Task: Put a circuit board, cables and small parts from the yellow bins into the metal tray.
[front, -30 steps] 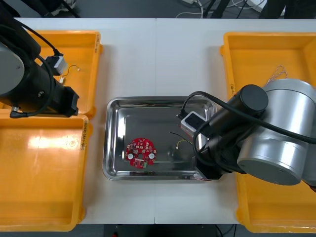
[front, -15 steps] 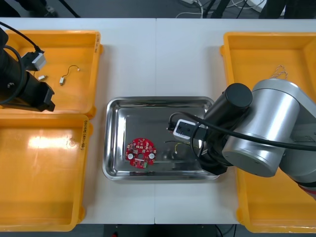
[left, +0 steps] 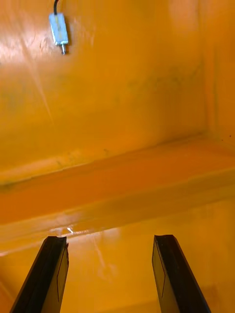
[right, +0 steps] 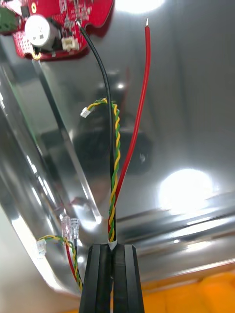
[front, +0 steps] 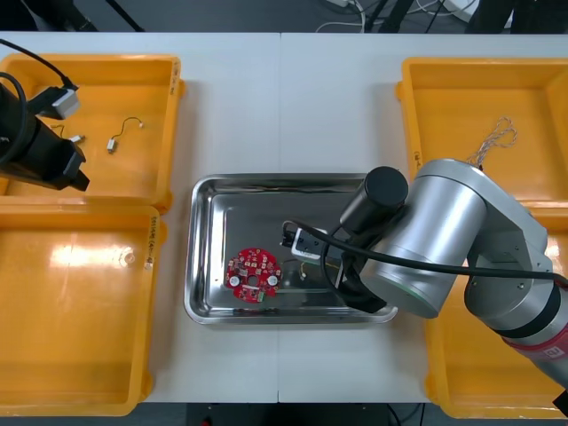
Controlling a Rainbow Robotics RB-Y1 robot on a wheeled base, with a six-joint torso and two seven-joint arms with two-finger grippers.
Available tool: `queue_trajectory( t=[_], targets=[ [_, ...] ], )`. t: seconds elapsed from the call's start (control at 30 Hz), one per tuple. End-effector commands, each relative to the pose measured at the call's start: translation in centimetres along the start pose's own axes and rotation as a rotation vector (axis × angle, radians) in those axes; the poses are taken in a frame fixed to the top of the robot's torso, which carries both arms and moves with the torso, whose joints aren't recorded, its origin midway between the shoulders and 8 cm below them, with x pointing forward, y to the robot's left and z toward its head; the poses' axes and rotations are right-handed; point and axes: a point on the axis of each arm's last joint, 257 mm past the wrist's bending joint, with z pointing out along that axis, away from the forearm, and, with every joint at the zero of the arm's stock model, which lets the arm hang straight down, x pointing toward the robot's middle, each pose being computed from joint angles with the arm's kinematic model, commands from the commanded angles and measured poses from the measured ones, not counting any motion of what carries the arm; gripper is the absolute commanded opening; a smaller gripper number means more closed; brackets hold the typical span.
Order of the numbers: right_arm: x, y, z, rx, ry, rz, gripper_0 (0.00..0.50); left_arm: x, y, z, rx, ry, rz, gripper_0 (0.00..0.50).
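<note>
My right gripper (right: 116, 247) is shut on the red and yellow cable (right: 133, 132), a bundle of a red wire, a black wire and a twisted yellow-green pair. The free ends stick out above the shiny floor of the metal tray (right: 191, 88) and reach toward the round red circuit board (right: 54, 19). In the front view the right arm (front: 417, 240) covers the tray's right half, and the circuit board (front: 254, 273) lies in the tray (front: 202, 191) left of it. My left gripper (left: 108, 242) is open over the orange bin floor, with a small metal part (left: 58, 29) well beyond its fingers.
The left arm (front: 35, 146) hangs over the far left yellow bin (front: 133, 89), where small metal parts (front: 113, 145) lie. The near left bin (front: 80, 311) is bare. Thin cables (front: 493, 138) lie in the far right bin (front: 461, 98).
My right arm has carried the cable leftward across the tray, toward the circuit board. The left arm has drawn back to the left over the far left bin.
</note>
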Motion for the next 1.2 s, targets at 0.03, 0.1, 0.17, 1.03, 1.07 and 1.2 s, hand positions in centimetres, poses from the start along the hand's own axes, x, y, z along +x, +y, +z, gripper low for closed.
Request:
queue_trajectory(
  t=[0.03,0.1,0.17,1.03,1.07,1.2],
  targets=[
    [-1.5,0.0,1.0,0.042,-0.033,-0.061,0.000,-3.1,2.0,-2.5,-0.034,-0.076,0.147,0.500],
    [-1.6,-0.2,1.6,0.053,-0.042,-0.054,0.000,-3.7,2.5,-2.4,-0.032,-0.086,0.176,0.500],
    [-1.6,-0.3,1.9,0.053,-0.045,-0.051,0.000,-4.1,3.0,-2.2,-0.029,-0.092,0.193,0.500],
    [0.6,0.2,3.7,0.071,-0.016,-0.104,0.000,-7.1,8.4,1.0,-0.114,-0.099,0.281,0.500],
    [0.7,0.2,3.7,0.074,-0.015,-0.104,0.000,-7.1,8.5,1.1,-0.116,-0.101,0.279,0.500],
    [0.5,-0.2,3.6,0.089,-0.015,-0.103,0.206,-7.7,8.7,1.7,-0.143,-0.111,0.296,0.500]
  ],
)
